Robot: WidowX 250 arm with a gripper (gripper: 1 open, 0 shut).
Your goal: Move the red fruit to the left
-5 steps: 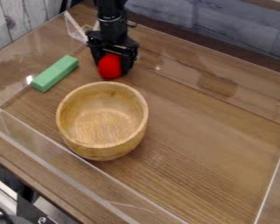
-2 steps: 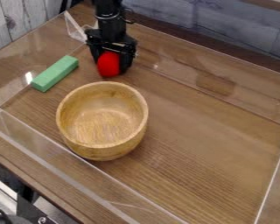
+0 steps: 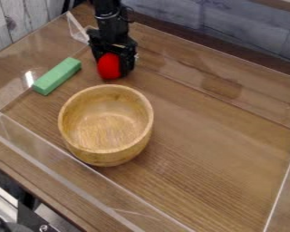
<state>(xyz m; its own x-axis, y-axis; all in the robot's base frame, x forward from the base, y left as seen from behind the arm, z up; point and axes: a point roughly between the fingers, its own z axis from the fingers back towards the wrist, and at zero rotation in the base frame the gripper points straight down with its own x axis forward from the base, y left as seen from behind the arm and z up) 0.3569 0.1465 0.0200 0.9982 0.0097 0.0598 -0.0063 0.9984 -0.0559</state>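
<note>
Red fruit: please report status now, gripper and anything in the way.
Gripper closed, pointing down, jaws gripping the red fruit. Fruit on the table, not lifted. Green block lies to its left; wooden bowl in front.

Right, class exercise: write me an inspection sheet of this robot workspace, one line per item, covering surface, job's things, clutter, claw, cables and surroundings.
Surface: wooden table inside low clear plastic walls.
Job's things: red fruit on the table at the far side, between the claw's fingers.
Clutter: wooden bowl, upright and empty, near the middle; flat green block to its far left, apart from it.
Claw: claw points straight down, closed around the red fruit, gripping it.
Cables: nothing seen clearly.
Surroundings: grey plank wall behind the table; dark hardware at the near left corner, too cropped to identify.
</note>
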